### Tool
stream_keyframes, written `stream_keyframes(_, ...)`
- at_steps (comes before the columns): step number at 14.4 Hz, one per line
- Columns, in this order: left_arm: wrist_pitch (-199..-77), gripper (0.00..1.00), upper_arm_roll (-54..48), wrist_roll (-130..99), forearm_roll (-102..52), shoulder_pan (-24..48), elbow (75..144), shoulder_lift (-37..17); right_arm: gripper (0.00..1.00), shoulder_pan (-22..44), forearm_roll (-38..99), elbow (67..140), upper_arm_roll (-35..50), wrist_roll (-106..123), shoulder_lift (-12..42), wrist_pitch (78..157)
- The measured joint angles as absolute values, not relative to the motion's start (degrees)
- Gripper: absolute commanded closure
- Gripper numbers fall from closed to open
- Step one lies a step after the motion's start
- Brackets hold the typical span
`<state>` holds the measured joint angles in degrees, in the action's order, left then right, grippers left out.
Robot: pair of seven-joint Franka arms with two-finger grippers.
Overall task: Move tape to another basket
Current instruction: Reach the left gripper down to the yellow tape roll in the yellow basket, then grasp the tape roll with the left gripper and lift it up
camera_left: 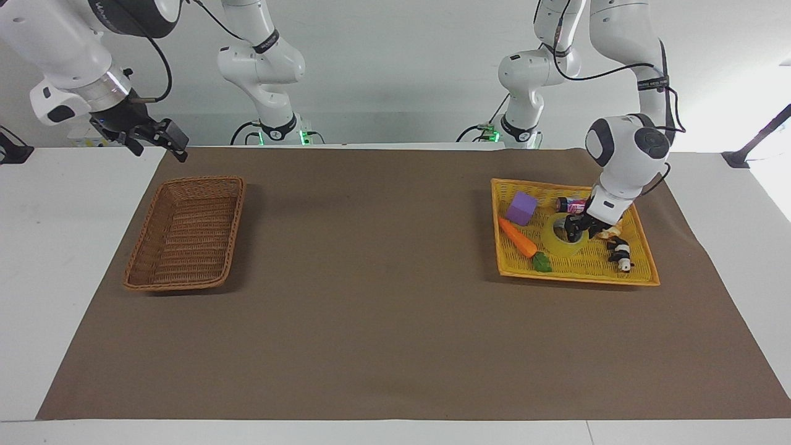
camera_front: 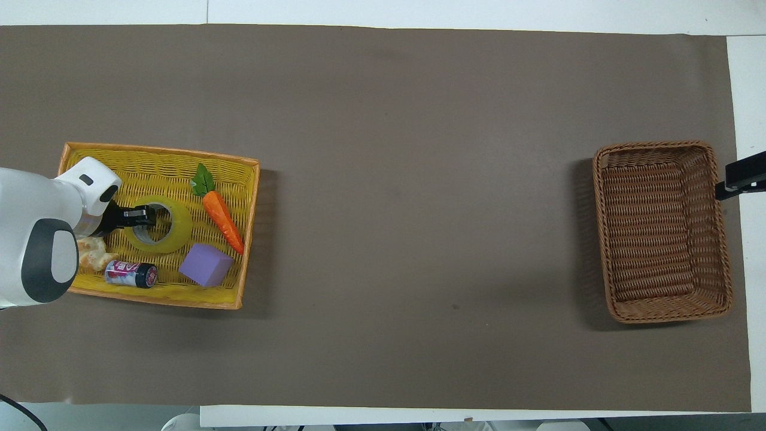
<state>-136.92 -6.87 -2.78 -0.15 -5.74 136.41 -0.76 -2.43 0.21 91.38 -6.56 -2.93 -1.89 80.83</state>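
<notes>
The yellow tape roll lies flat in the flat yellow tray at the left arm's end of the table. My left gripper is down on the tape, open, its fingers astride the ring's wall on the side away from the carrot. In the overhead view the gripper reaches the edge of the tape's hole. The brown wicker basket stands empty at the right arm's end; it also shows in the overhead view. My right gripper waits open above the white table beside the basket.
The yellow tray also holds a purple cube, a toy carrot, a small can, a bread piece and a black-and-white toy. A brown mat covers the table between tray and basket.
</notes>
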Motion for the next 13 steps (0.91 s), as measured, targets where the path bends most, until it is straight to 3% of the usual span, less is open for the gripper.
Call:
stream_keyframes(3,-137.4,0.97,-6.8,-2.7,-0.2,-5.8,137.0,-1.4,0.00,-2.4,0.2,91.4,-6.6,-2.9,-1.9,80.8)
stream_keyframes(4,-137.4,1.00,-6.8,-2.7,-0.2,-5.8,137.1,-1.3,0.00,-2.4,0.2,91.4,-6.6,-2.9,-1.9,80.8)
stream_keyframes(9,-137.1,1.00,-6.9,-2.7,-0.2,-5.7,135.7,-1.5,0.00,-2.4,0.2,91.4,-6.6,-2.9,-1.9,80.8)
stream_keyframes(13,-123.9,1.00,-7.2,-4.2,-1.5,-4.6,122.5,-2.6,0.00,-2.4,0.2,91.4,-6.6,-2.9,-1.9,80.8)
